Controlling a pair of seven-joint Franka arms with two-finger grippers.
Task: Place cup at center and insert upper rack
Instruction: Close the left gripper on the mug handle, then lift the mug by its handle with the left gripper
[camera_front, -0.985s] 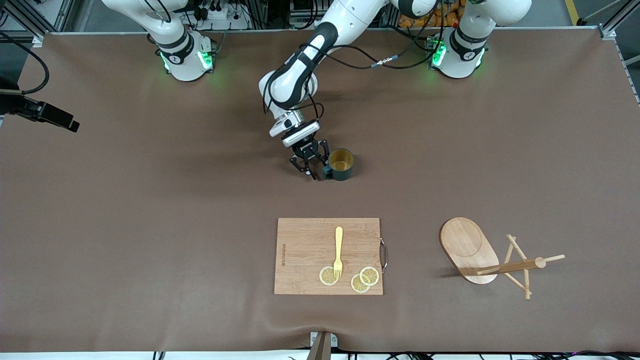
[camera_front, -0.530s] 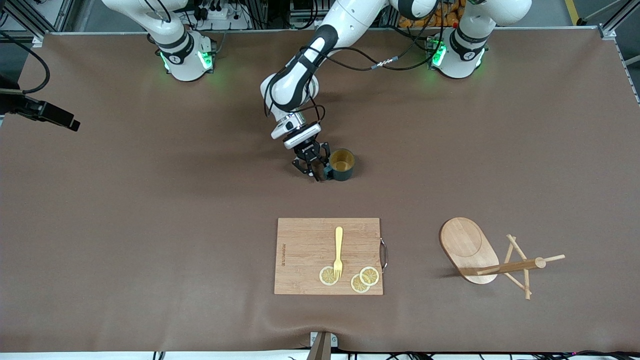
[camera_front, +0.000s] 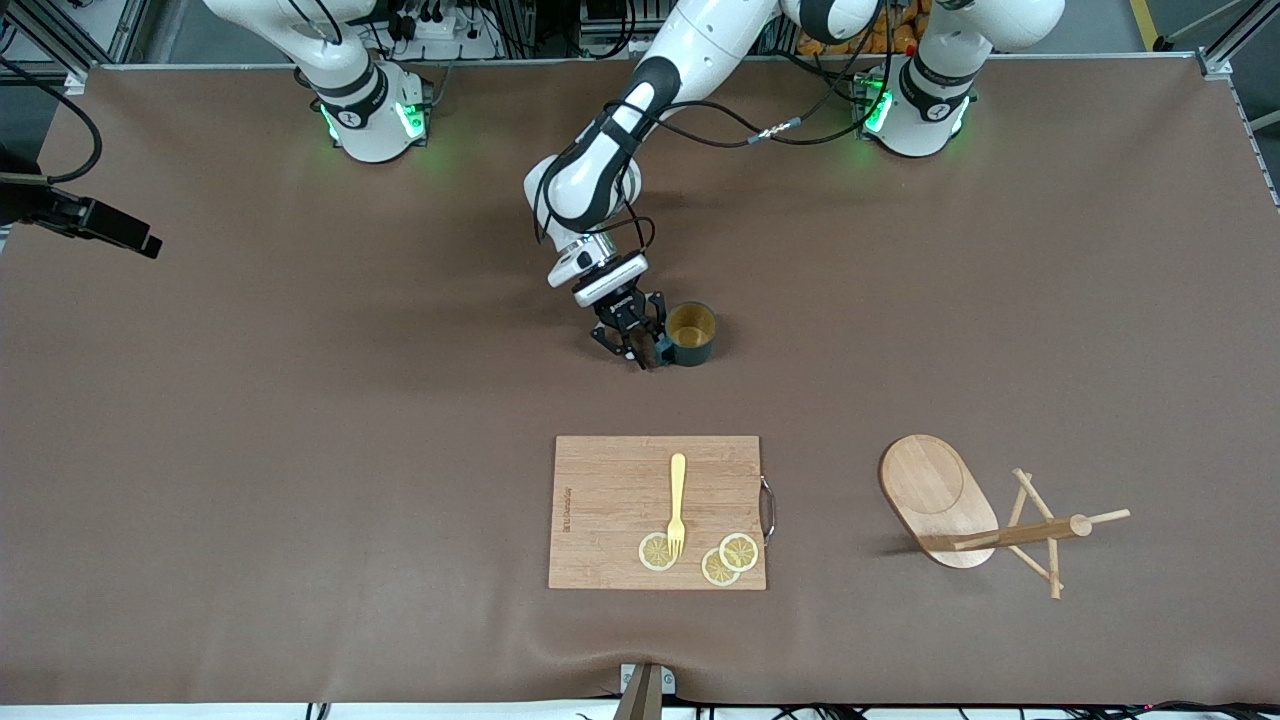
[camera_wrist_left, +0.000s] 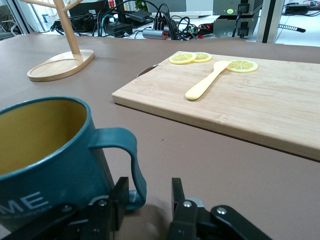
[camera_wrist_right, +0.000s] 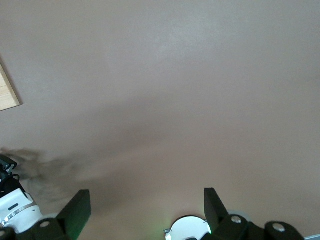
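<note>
I keep my half-closed left hand (camera_wrist_left: 149, 200) straddling the cup (camera_wrist_left: 47, 150) handle; right hand (camera_wrist_right: 145, 210) waits spread, raised

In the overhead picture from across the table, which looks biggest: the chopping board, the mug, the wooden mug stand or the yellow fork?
1. Chopping board, clearly largest.
2. Mug stand, counting base and pegs.
3. Fork and mug: too alike to rank; the fork is longer but thin.

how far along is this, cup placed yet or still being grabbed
Nothing looks finished. In hand: the left claw is at the cup, its fingers either side of the handle with gaps showing. Left: centering the cup, then the upper rack, untouched near the cutting board. The right claw waits open.
</note>
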